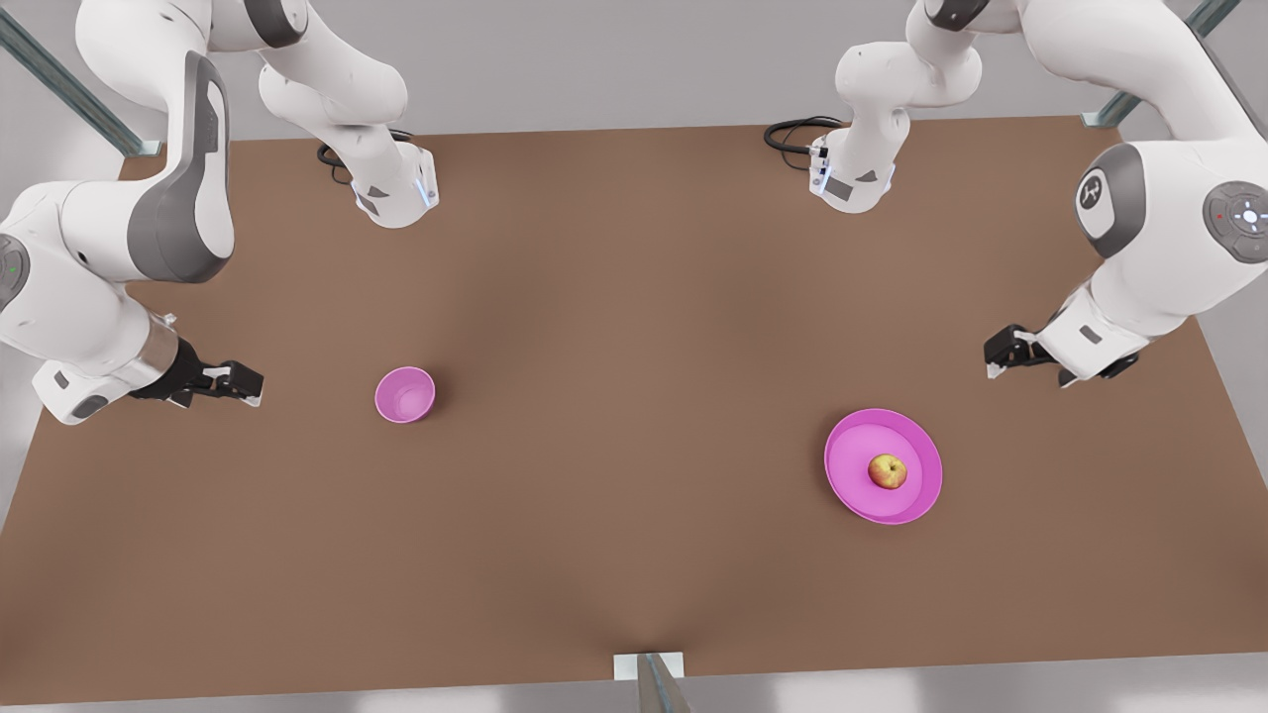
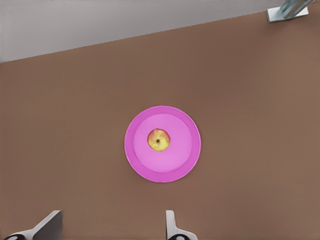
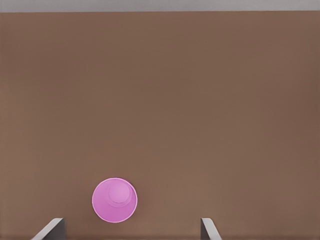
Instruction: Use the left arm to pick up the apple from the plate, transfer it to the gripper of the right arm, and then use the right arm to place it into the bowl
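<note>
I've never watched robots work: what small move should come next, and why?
Probably the left gripper should move over the plate and lower onto the apple. Its fingers are open and apart from the apple. The right gripper waits, open, near the bowl.

You are looking down on a plain brown table (image 1: 614, 297) with a matte, evenly lit surface. Pale grey floor (image 1: 614, 59) surrounds it, and metal frame struts (image 1: 59, 84) run off at 10 and 2 o'clock, with another strut (image 1: 654, 683) at 6 o'clock.
</note>
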Available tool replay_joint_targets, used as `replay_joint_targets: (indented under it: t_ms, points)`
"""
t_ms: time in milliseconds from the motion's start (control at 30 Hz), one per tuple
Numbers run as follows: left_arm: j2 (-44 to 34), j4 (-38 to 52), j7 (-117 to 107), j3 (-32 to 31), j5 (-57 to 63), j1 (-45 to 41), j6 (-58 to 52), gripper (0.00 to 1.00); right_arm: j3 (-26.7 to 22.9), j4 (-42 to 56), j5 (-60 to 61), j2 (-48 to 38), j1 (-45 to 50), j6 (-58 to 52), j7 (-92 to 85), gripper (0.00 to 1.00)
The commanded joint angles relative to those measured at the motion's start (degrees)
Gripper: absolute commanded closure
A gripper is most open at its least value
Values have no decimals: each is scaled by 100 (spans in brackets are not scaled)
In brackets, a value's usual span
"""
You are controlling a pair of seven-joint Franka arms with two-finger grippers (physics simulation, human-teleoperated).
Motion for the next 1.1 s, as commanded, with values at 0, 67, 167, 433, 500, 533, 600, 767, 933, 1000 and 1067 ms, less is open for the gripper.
replay_joint_targets:
  t_ms: [0, 67, 167, 433, 500, 533, 600, 767, 933, 1000, 1067]
  points:
    - [-3, 6, -279, 0, 11, 1, 58, 0, 1, 3, 5, -8, 3, -4, 14, 0]
    - [225, -3, -252, 0, 11, -122, 93, 0, 1, 3, 6, 1, 3, 5, 14, 0]
    - [744, -82, -244, -9, -323, -192, 742, 0, 1, 3, 6, 1, -14, 5, 5, 0]
    - [1087, -2490, -6, -18, -745, -262, 4672, 0, -8, 3, 14, 1, -41, -4, -12, 0]
    - [1245, -2525, 2, -18, -763, -254, 4812, 0, -8, 3, 14, 10, -49, -4, -39, 0]
    - [1280, -2770, 203, -18, -780, -201, 5198, 0, -17, 3, 14, 10, -58, -4, -56, 0]
    - [1412, -2912, 670, -18, -1079, -122, 5454, 0, -17, 3, 14, 19, -49, -4, -47, 0]
    - [1843, -2895, 670, -9, -1070, -148, 5806, 0, -17, 3, 14, 19, -49, -4, -47, 0]
    - [2124, -2868, 670, -9, -1070, -131, 5814, 0, -17, -6, 14, 19, -49, -12, -56, 0]
    - [2221, -2877, 670, -9, -1070, -131, 5806, 0, -17, -6, 14, 19, -58, -12, -56, 0]
    - [2300, -2868, 670, -9, -1070, -139, 5815, 0, -26, -6, 14, 19, -58, -12, -56, 0]
